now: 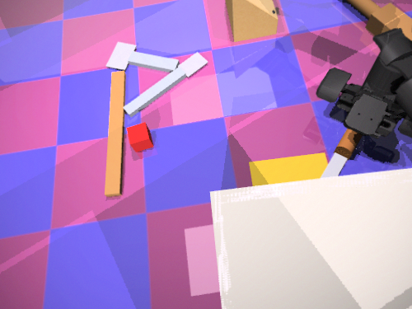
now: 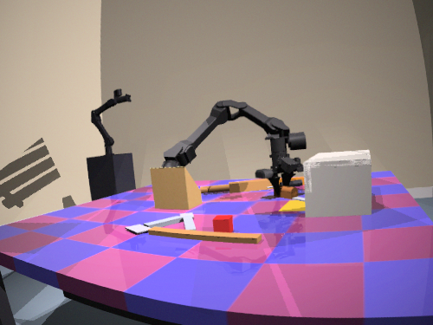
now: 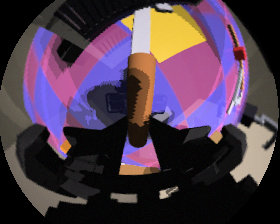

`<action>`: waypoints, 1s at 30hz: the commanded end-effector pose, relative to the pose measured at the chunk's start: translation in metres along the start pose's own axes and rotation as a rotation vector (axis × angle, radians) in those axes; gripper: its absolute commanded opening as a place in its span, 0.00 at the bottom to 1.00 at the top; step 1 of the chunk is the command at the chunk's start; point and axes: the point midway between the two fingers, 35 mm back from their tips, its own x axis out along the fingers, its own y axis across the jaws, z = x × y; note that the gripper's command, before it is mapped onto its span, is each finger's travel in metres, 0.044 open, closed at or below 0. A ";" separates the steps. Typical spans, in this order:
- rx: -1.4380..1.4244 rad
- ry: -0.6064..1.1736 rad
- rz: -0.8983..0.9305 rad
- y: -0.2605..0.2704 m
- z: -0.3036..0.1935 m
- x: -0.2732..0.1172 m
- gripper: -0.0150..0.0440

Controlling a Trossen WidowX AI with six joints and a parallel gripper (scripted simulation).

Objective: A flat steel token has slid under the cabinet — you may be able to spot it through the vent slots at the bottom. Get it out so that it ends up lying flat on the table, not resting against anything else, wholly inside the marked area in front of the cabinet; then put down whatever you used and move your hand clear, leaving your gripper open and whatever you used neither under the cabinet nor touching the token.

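Observation:
My gripper (image 1: 355, 135) (image 2: 283, 191) (image 3: 138, 118) is shut on the brown round handle of a tool with a flat pale blade (image 1: 334, 166) (image 3: 141, 32). The handle (image 1: 347, 145) (image 2: 289, 191) (image 3: 142, 80) is held low, and the blade points toward the white cabinet (image 1: 288, 247) (image 2: 338, 191). The blade lies along one side of the yellow marked area (image 1: 284, 170) (image 2: 291, 206) (image 3: 177, 37). In the wrist view a small grey flat piece (image 3: 163, 7) shows at the yellow area's cabinet-side edge; it may be the token. The blade's tip and the space under the cabinet are hidden.
A red cube (image 1: 139, 137) (image 2: 222, 224), a long orange bar (image 1: 115, 144) (image 2: 203, 236) and two pale headed tools (image 1: 152, 61) (image 1: 156, 91) lie away from the cabinet. A wooden handled block (image 1: 391, 21) (image 2: 248, 186) lies behind the gripper. The arm stands behind a wooden wedge (image 1: 253, 22) (image 2: 171, 188).

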 end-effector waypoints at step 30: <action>0.002 -0.002 -0.009 -0.036 0.000 0.001 0.25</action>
